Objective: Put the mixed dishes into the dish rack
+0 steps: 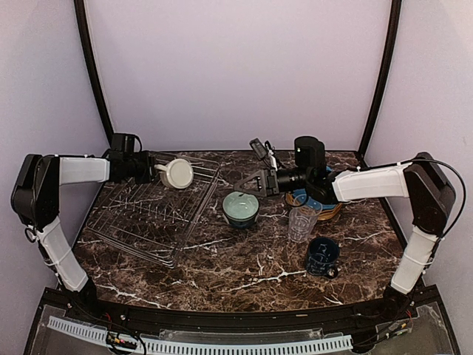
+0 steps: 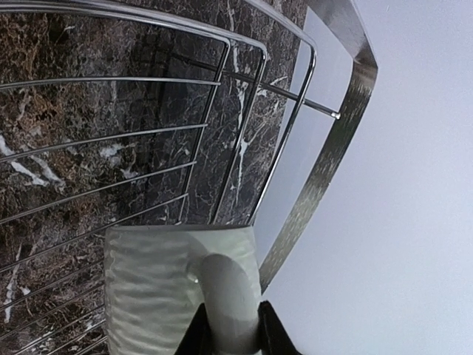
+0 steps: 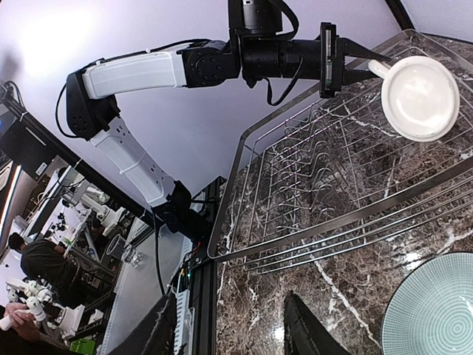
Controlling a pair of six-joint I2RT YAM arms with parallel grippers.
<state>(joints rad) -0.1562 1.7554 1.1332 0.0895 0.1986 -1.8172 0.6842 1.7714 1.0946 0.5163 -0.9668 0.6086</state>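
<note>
As the left end effector (image 1: 155,171) clamps the cream mug (image 1: 178,174) by its handle, the mug hangs on its side above the dish rack's (image 1: 129,245) far right corner.

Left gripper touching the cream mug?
Touching. In the left wrist view the left gripper clamps the handle of the cream mug from both sides.

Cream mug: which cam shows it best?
Right wrist: the whole cream mug shows, its handle pinched by the left gripper above the dish rack. Top external shows it small; left wrist only its handle and side, close up.
</note>
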